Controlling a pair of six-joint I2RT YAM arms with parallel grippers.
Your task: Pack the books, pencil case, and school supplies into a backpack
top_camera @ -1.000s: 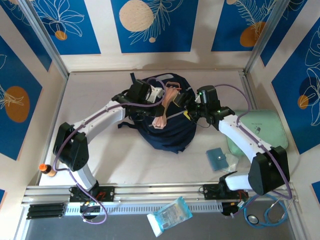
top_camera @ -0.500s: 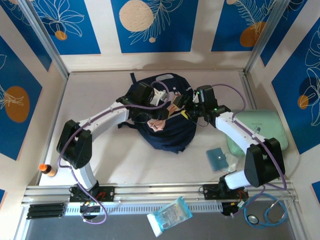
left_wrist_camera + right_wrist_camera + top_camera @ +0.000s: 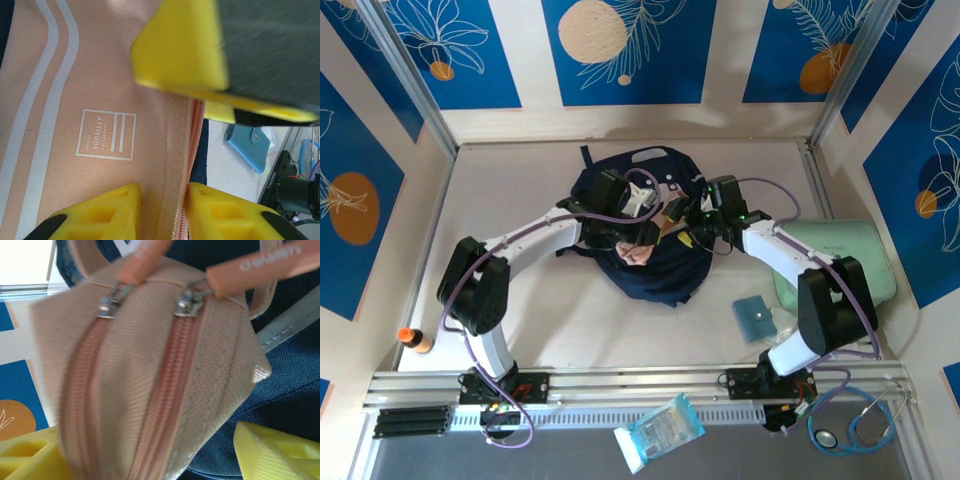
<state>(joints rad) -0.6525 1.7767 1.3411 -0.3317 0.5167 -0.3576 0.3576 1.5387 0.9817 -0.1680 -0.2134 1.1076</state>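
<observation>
Left pincer (image 3: 642,232), jaws slightly parted astride the peach pencil case (image 3: 638,252), which lies on the navy backpack (image 3: 655,275) at mid-desk. Right pincer (image 3: 678,212), jaws wide either side of the case's zippered end; grip undeterminable. Teal pad (image 3: 753,317) on the desk (image 3: 570,320), near the mint-green case (image 3: 850,255).

Peach pencil case (image 3: 150,385) atop navy backpack (image 3: 655,275)

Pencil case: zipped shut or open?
Shut as far as visible. On the pink pencil case, both zipper tracks run closed up to their sliders in the right wrist view; the lower ends are out of frame.
</observation>
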